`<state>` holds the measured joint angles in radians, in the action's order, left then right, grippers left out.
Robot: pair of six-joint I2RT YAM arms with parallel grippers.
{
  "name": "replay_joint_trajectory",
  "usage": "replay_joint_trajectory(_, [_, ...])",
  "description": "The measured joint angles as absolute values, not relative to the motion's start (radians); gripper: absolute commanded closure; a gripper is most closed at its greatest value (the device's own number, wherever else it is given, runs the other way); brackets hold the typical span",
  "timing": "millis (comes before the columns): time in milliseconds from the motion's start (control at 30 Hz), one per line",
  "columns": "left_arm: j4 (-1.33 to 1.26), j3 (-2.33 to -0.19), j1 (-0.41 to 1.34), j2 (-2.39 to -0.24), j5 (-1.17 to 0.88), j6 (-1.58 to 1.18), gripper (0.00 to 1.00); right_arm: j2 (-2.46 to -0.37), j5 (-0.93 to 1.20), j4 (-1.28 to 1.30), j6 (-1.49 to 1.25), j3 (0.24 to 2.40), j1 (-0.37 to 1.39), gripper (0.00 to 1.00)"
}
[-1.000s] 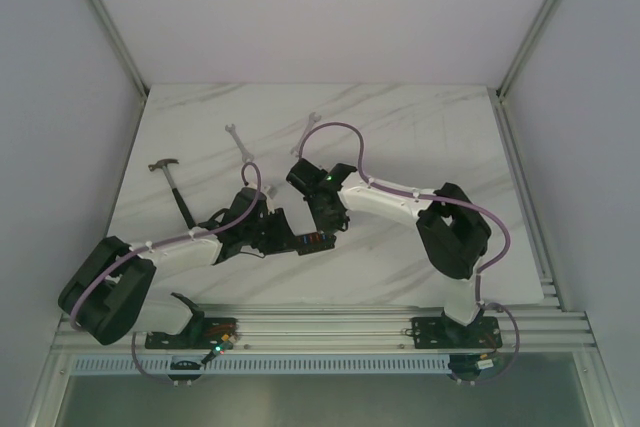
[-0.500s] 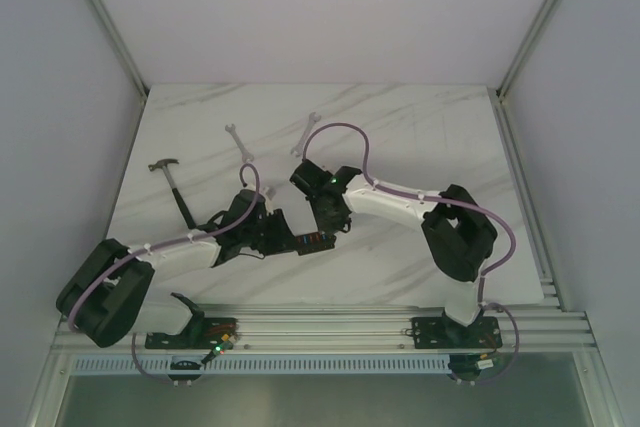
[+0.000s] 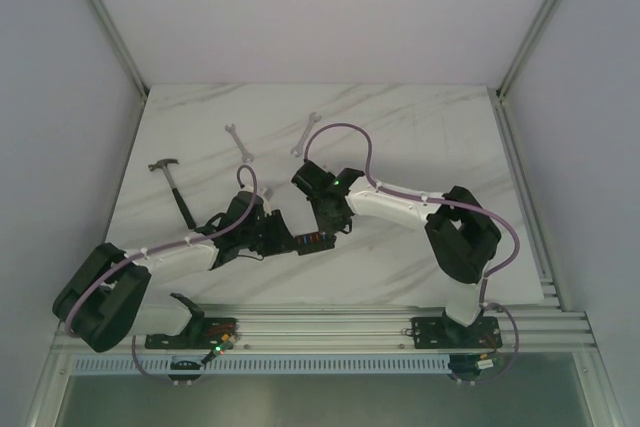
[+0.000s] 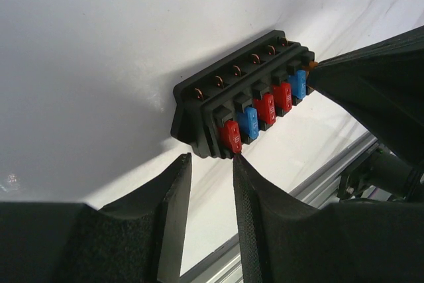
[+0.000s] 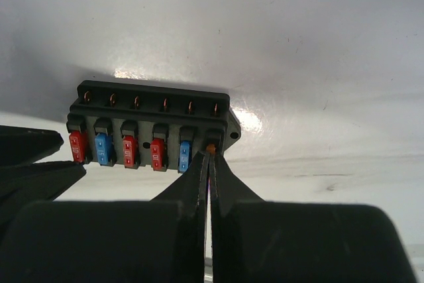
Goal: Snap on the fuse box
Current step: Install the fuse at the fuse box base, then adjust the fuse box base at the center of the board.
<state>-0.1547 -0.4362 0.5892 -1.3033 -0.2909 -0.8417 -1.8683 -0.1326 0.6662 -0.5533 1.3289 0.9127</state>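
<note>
Marble worktop [image 3: 400,127] carries the fuse box [image 5: 149,130] near-centre, five fuses seated. My right pincer [image 5: 210,154] is shut, its tips pressing on an orange fuse [image 5: 211,148] at the last slot; my left pincer [image 4: 211,164], released, sits at the box's left end. Pressing home remains, I judge.

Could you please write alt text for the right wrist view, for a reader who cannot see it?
A black fuse box on a white table holds five fuses: red, blue, red, red, blue. The right end effector, shut, presses on a small orange piece at the sixth slot; the left end effector shows at left.
</note>
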Motion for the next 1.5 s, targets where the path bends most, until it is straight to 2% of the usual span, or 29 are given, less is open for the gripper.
replay_joint_trajectory(233, [-0.155,-0.436,0.589,-1.299,-0.287,-0.845,0.58,-1.854,-0.15,0.667,-0.541,1.345,0.924,0.68])
replay_joint_trajectory(333, [-0.154,-0.436,0.589,-1.298,-0.287,-0.848,0.58,-1.854,-0.184,0.658,-0.514,1.377,0.929,0.49])
replay_joint_trajectory(467, [-0.15,-0.436,0.589,-1.271,-0.287,-0.848,0.44,-1.816,-0.252,0.618,-0.482,1.412,0.921,0.35])
replay_joint_trajectory(533, [-0.144,-0.437,0.589,-1.237,-0.286,-0.839,0.35,-1.771,-0.289,0.598,-0.47,1.405,0.905,0.24])
replay_joint_trajectory(633, [-0.126,-0.442,0.589,-1.188,-0.273,-0.804,0.22,-1.676,-0.339,0.532,-0.459,1.332,0.862,0.13])
replay_joint_trajectory(767, [-0.101,-0.469,0.595,-1.164,-0.226,-0.723,0.13,-1.566,-0.376,0.456,-0.457,1.169,0.799,0.01])
replay_joint_trajectory(933, [-0.074,-0.552,0.665,-1.201,-0.132,-0.583,0.08,-1.47,-0.392,0.376,-0.46,0.979,0.758,0.0])
replay_joint_trajectory(1133, [-0.064,-0.653,0.798,-1.323,0.015,-0.418,0.07,-1.4,-0.394,0.279,-0.469,0.854,0.713,0.0])
replay_joint_trajectory(1500, [-0.051,-0.753,0.896,-1.553,0.15,-0.282,0.16,-1.386,-0.393,0.212,-0.474,0.801,0.686,0.0])
